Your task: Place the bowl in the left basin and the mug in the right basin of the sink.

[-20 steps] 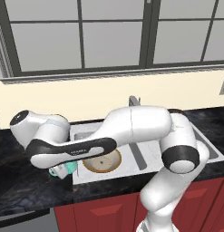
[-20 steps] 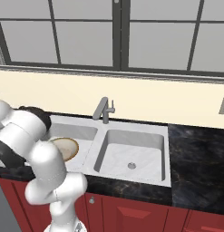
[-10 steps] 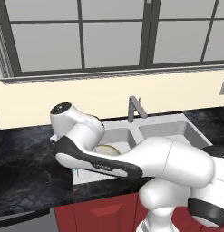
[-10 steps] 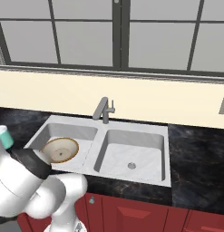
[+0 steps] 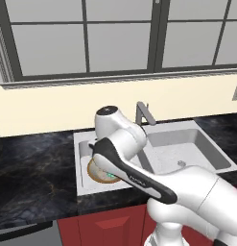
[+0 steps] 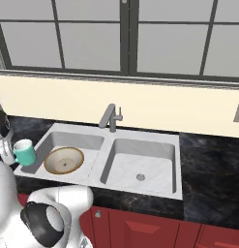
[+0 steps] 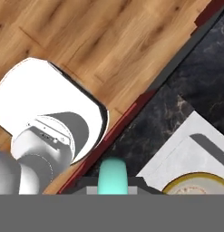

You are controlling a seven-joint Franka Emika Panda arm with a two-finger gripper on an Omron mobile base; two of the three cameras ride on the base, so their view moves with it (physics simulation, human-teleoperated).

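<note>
Black marbled counter (image 6: 213, 164) surrounds the white sink (image 6: 140, 193) beneath a grey-framed window (image 6: 126, 38). Gripper (image 6: 9, 154) clamped on the teal mug (image 6: 25, 151) above the counter's left edge; bowl (image 6: 64, 161) lies in the left basin (image 6: 87, 141).

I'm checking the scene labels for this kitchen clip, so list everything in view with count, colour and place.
bowl: one, cream with tan-brown rim, lying in the left basin.
mug: one, teal-green with white inside, held in the air over the counter at the sink's left end.
sink: one, white marbled, two basins, set in the counter.
right basin: holds just its grey drain.
faucet: one, grey metal, at the back middle of the sink.
counter: one, black marbled, around the sink.
cabinet fronts: red, below the counter.
window: dark-framed panes above a cream wall.
gripper: one, fingers shut on the mug.
</note>
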